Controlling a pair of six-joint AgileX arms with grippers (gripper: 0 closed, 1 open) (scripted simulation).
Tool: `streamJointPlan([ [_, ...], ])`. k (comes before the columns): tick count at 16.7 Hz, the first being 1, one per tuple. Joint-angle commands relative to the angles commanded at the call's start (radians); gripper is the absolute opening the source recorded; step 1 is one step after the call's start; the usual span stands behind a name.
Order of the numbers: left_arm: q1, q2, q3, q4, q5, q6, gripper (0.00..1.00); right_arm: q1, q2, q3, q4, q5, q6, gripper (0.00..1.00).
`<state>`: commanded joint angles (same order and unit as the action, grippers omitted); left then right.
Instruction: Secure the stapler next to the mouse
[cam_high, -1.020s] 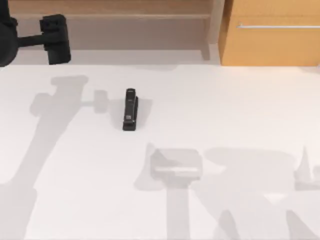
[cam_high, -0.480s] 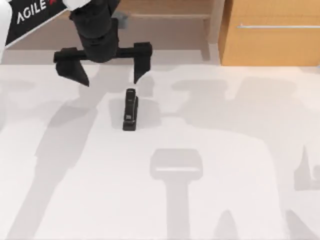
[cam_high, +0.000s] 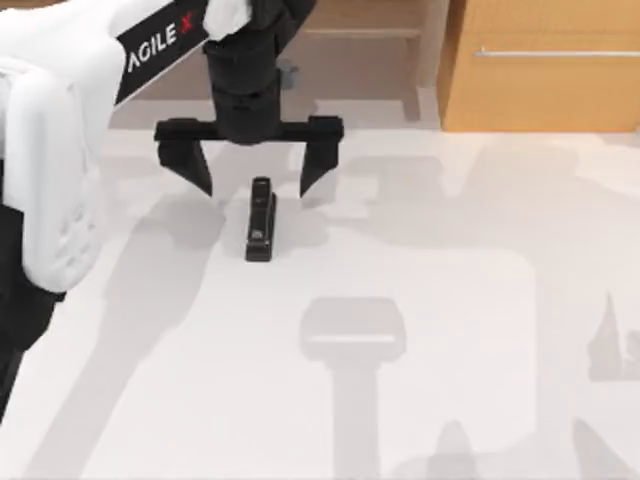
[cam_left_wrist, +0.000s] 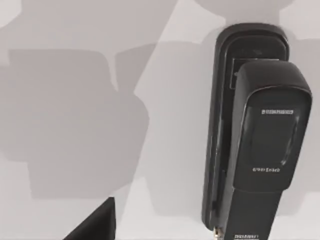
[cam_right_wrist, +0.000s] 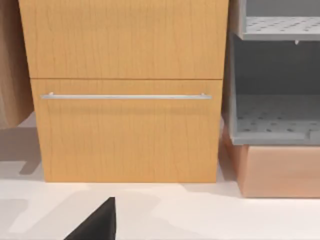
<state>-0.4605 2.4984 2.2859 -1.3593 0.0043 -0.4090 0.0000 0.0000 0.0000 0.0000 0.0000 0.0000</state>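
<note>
The stapler (cam_high: 260, 219) lies flat on the white worktop (cam_high: 450, 260), in the left half and toward the far side. It is narrow and black, with a small grey mark on its top, and its long axis runs from far to near.

The left gripper (cam_high: 254, 173) hangs above the far end of the stapler. Its two black fingers (cam_high: 188, 160) are spread wide open, one at the left of the stapler and one at the right, with the stapler's far end between them in the top view. The fingers do not touch the stapler; the gap between them is much wider than the stapler itself. The white left arm (cam_high: 60, 130) comes in from the left edge, with the letters AGILE on a black band.

In the left wrist view the stapler (cam_left_wrist: 255, 135) shows from close above, its black top arm over a longer base, and grey shadows fall on the worktop (cam_left_wrist: 165, 125) beside it.

The right wrist view looks at a wooden cabinet (cam_right_wrist: 125, 90) with a thin metal handle (cam_right_wrist: 125, 96), and beside it grey shelves (cam_right_wrist: 275, 75) on a wooden base. Whether the right gripper's fingers are open or closed, I cannot tell.

At the far edge in the top view stands the wooden cabinet (cam_high: 545, 70) at the right.
</note>
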Motion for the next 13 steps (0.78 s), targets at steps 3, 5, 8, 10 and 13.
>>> streamJointPlan([
  [3,0.000,0.000,0.000,0.000,0.000,0.000,1.00,0.000,0.000,0.000,0.000,0.000,0.000,1.00],
  [5,0.004,-0.001,-0.006,0.006,0.001,0.001,1.00,0.000,0.000,0.000,0.000,0.000,0.000,1.00],
  [8,0.003,0.006,-0.067,0.072,0.000,0.003,1.00,0.000,0.000,0.000,0.000,0.000,0.000,1.00],
  [10,0.002,0.013,-0.123,0.141,0.000,0.002,1.00,0.000,0.000,0.000,0.000,0.000,0.000,1.00],
  [13,0.001,0.019,-0.164,0.182,0.000,0.001,1.00,0.000,0.000,0.000,0.000,0.000,0.000,1.00],
])
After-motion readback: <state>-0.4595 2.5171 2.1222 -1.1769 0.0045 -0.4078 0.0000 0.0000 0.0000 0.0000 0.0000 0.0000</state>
